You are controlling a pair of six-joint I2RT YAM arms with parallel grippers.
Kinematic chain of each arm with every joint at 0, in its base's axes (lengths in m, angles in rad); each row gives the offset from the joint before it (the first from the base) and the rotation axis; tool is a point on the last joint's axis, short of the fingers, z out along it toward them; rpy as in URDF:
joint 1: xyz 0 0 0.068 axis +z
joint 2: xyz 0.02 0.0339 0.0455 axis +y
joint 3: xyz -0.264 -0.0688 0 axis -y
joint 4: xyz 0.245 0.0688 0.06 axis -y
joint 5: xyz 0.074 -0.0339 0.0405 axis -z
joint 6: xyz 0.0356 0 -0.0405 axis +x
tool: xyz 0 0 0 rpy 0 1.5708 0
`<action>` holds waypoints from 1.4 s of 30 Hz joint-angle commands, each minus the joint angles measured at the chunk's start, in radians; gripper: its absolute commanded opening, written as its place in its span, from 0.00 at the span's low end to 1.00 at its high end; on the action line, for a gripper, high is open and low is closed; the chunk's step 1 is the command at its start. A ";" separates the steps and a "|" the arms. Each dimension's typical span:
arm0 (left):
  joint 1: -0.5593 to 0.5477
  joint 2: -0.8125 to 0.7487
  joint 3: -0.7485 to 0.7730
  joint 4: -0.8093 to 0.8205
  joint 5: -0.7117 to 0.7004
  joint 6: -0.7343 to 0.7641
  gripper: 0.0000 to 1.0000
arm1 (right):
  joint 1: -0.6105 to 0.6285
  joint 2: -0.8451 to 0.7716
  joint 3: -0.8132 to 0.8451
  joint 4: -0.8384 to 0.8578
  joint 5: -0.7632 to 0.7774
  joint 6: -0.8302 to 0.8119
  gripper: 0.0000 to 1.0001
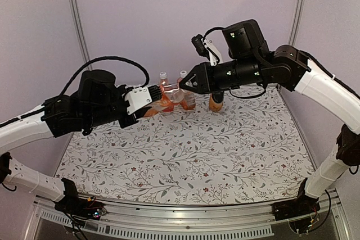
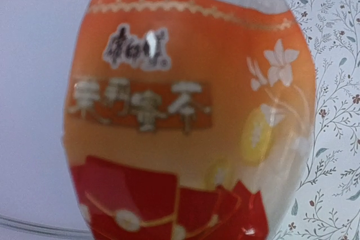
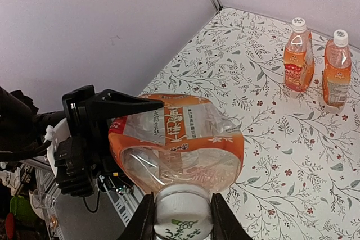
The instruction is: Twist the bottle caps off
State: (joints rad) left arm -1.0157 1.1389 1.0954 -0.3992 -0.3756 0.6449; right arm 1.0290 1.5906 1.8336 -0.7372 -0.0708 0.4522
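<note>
1. Step in hand: loosening one cap. I judge this to be the twist stage, with the cap gripped but not yet off.
2. Position: the held bottle point(image 3: 174, 139) lies on its side in the air above the table point(image 1: 185, 161), with its neck toward the right arm.
3. Grip, left: the left gripper point(image 1: 154, 102) is clamped on the lower body of the held bottle. In the right wrist view one finger lies across the label and the bottle wall looks dented. The left wrist view shows mostly the label.
4. Grip, right: the right gripper point(image 3: 182, 209) is closed on the white cap point(image 3: 183, 223), with one finger touching each side of it.
5. Progress: the cap sits close on the neck. I cannot tell how far it has been loosened.
6. Next move: I rotate the right wrist about the bottle's long axis while the left arm holds the body fixed. This calls for a firm pinch on the cap. I expect the soft bottle wall to twist or slip under torque.
7. Remaining: the second bottle point(image 3: 298, 57) and the third bottle point(image 3: 336, 71) stand upright near the back wall, each capped in white. The fourth bottle point(image 1: 216, 102) stands behind the right arm, which hides its top.
</note>
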 commanded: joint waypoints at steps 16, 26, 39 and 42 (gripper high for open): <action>0.051 -0.080 0.130 -0.315 0.983 -0.221 0.18 | 0.127 -0.082 -0.032 -0.257 -0.226 -0.929 0.00; 0.039 -0.072 0.125 -0.294 0.918 -0.223 0.16 | 0.134 -0.086 -0.022 -0.244 -0.174 -1.171 0.18; 0.029 -0.067 0.002 -0.064 0.296 -0.076 0.15 | 0.097 -0.136 -0.038 -0.072 -0.014 -0.325 0.99; 0.026 -0.064 -0.014 -0.040 0.248 -0.054 0.15 | 0.069 -0.105 -0.034 -0.100 0.054 -0.110 0.93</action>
State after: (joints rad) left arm -0.9733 1.0676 1.1076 -0.5262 0.0311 0.5270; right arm 1.1355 1.4586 1.7824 -0.8249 -0.1108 -0.0338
